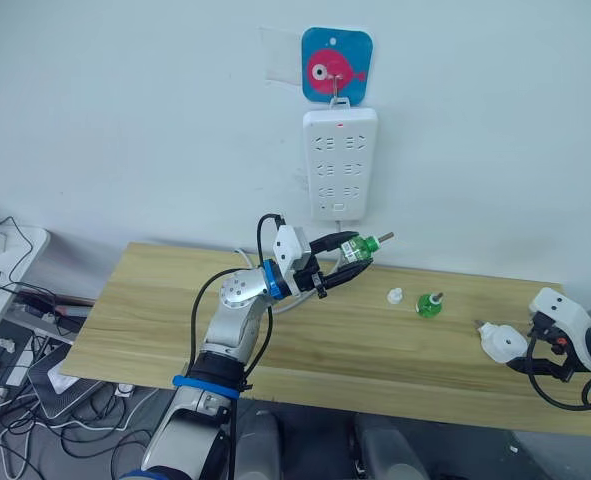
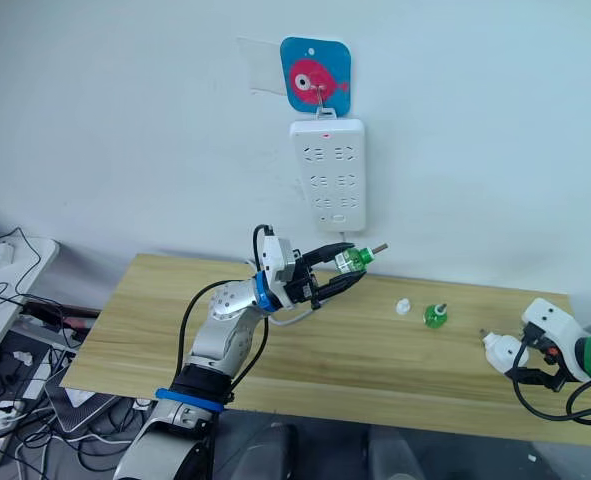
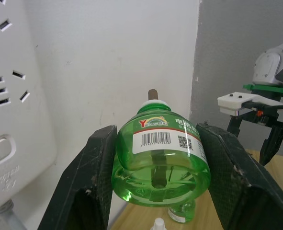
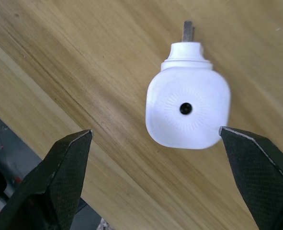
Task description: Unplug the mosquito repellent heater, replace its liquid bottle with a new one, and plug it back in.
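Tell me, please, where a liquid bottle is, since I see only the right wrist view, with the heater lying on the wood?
Observer: The left gripper holds a green bottle raised above the table, near the power strip on the wall.
Operator: Thank you. Is anything else on the table?
Observer: Yes, a second green bottle stands upright there with a small white cap beside it, both to the left of the mosquito repellent heater.

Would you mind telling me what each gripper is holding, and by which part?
Left gripper clamps the green liquid bottle by its body sides. Right gripper holds nothing, open over the heater.
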`<state>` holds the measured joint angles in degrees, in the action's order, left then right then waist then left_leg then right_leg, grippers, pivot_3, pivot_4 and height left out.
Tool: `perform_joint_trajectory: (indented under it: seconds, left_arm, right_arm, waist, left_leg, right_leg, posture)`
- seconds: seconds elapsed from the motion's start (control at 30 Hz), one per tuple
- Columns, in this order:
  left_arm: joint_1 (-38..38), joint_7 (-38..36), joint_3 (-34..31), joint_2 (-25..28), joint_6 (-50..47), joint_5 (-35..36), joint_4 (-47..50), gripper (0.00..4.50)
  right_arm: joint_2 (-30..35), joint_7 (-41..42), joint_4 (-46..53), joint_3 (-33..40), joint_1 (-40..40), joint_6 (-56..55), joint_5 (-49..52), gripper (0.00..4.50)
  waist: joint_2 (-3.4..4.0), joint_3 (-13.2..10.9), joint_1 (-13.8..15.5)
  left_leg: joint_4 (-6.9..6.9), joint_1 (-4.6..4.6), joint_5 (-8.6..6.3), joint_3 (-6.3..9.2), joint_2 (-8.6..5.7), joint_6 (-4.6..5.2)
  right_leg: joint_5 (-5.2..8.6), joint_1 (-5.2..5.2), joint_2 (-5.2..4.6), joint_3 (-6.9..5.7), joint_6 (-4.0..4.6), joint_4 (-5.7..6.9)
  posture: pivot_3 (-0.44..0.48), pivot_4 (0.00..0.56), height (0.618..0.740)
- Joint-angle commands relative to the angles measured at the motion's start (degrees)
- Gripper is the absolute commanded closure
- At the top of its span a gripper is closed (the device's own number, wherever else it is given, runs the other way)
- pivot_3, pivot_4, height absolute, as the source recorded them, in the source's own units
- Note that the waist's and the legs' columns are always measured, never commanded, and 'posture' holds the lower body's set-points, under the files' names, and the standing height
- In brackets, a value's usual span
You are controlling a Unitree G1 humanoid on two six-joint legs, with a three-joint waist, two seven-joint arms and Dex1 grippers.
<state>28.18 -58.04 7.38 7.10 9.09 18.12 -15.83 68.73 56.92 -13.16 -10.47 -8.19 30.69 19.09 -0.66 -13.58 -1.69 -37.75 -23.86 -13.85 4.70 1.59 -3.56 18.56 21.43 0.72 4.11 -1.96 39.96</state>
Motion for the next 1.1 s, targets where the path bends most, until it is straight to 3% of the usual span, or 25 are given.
perform_joint_trajectory:
  seconds: [0.03, 0.6, 1.1]
  left_arm:
    - [-0.20, 0.58, -0.03, -0.07, -0.39, 1.02, 3.41, 2.26]
    - [0.33, 0.79, 0.33, 0.05, -1.65, 1.00, 4.07, 2.26]
    - [0.06, 0.65, 0.29, 0.54, -1.78, 0.95, 4.13, 2.26]
  right_arm:
    - [-1.39, 1.74, -2.99, 0.41, -2.61, -0.05, -3.15, 0.06]
    - [-7.99, 4.23, -10.12, 0.97, -7.53, 1.29, -10.18, 0.06]
    - [-6.78, 6.20, -6.33, 3.39, -6.03, 2.13, -11.41, 0.06]
  waist:
    - [-0.04, -0.11, 0.02]
    - [-0.33, -0.44, 0.06]
    - [-0.15, -0.71, 0.09]
  left_leg:
    - [-0.01, 0.00, 0.00, 0.00, -0.01, 0.00]
    - [-0.04, 0.04, 0.00, 0.03, 0.00, 0.00]
    - [-0.02, 0.02, 0.00, 0.04, -0.02, 0.00]
  right_leg:
    - [-0.01, -0.01, -0.01, 0.00, -0.01, 0.00]
    - [-0.03, -0.08, -0.02, -0.03, -0.03, 0.00]
    - [-0.03, -0.06, -0.04, -0.02, -0.03, 0.00]
  posture:
    - [0.053, 0.241, 0.740]
    - [0.050, 0.258, 0.740]
    - [0.051, 0.260, 0.740]
